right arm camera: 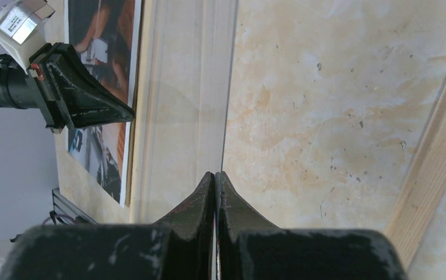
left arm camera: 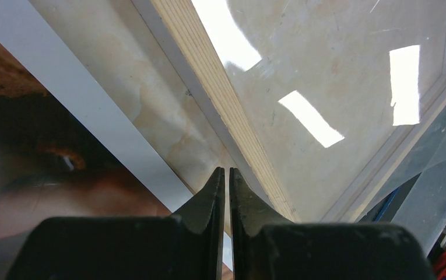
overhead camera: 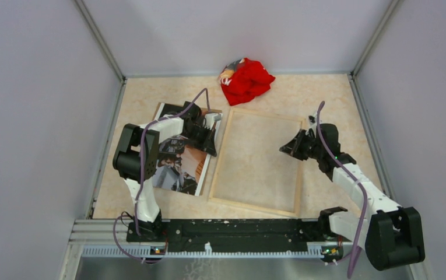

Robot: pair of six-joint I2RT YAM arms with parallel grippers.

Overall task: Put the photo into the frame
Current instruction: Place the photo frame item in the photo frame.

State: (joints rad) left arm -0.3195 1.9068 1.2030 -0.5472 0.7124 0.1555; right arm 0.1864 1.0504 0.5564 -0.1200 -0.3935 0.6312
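The photo [overhead camera: 182,169] lies face up on the table at the left, its white border and dark print filling the left of the left wrist view [left arm camera: 45,157]. The frame [overhead camera: 254,205] lies beside it on the right, pale wood edges up [left arm camera: 220,87]. My left gripper [overhead camera: 212,149] lies low over the photo's right edge, tips [left arm camera: 227,172] above the strip of table between photo and frame, jaws almost together with nothing in the slit. My right gripper [overhead camera: 283,150] hovers inside the frame near its right side, shut on the edge of a thin clear sheet [right arm camera: 179,87], by its look the frame's pane.
A crumpled red cloth [overhead camera: 246,80] sits at the back of the table, beyond the frame. Enclosure walls stand close on the left, right and back. The black rail [overhead camera: 232,227] carrying the arm bases runs along the near edge.
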